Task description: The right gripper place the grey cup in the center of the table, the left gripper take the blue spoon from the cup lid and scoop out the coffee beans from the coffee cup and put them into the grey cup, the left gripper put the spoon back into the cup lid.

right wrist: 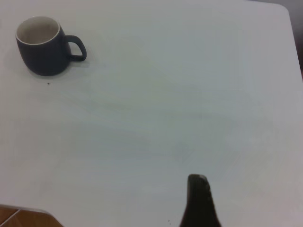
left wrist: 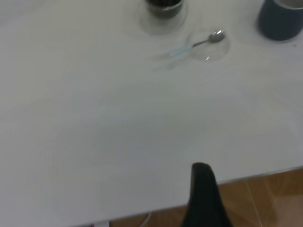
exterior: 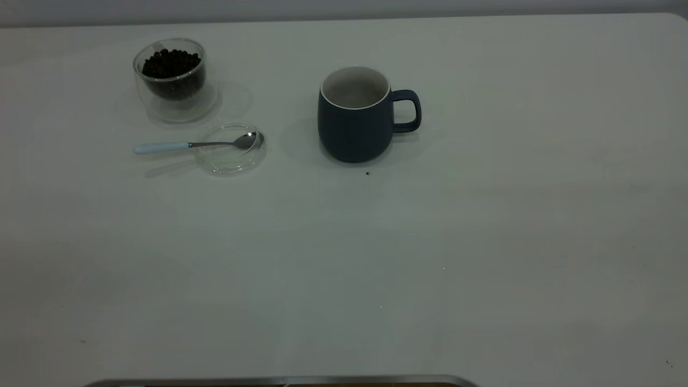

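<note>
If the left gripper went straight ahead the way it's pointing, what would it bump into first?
Probably the bare table first, since the left gripper hangs back by the table's near edge. Farther along that line lie the blue spoon and the cup lid, though depth is hard to judge.

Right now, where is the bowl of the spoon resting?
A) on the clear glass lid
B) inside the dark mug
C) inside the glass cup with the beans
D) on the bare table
A: the spoon lies with its bowl on the lid, handle sticking out over the table.
</note>
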Robot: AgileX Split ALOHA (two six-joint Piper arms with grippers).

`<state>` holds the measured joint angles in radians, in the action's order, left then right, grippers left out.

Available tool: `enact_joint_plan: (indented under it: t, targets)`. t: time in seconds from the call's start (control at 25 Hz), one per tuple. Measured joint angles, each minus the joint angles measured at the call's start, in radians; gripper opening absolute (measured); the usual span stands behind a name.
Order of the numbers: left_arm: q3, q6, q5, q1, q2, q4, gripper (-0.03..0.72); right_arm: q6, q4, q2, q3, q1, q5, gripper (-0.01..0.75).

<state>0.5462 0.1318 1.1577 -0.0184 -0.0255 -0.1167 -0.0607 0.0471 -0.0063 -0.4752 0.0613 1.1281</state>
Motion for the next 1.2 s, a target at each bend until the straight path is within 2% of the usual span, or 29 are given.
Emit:
enact_joint_plan:
  t: [0.16,0.76,1.2]
  targets:
    - [-0.017,-0.035,-0.002,-0.011,0.009,0.040,0.591,0.000,0.000,0.000,0.000,0.000,0.000,0.575]
    - [-0.040,0.008,-0.037,-0.011,0.045,0.039,0.591,0.000,0.000,0.000,0.000,0.000,0.000,0.575]
    - [-0.058,0.005,-0.022,-0.011,0.045,0.039,0.591,0.000,0.000,0.000,0.000,0.000,0.000,0.575]
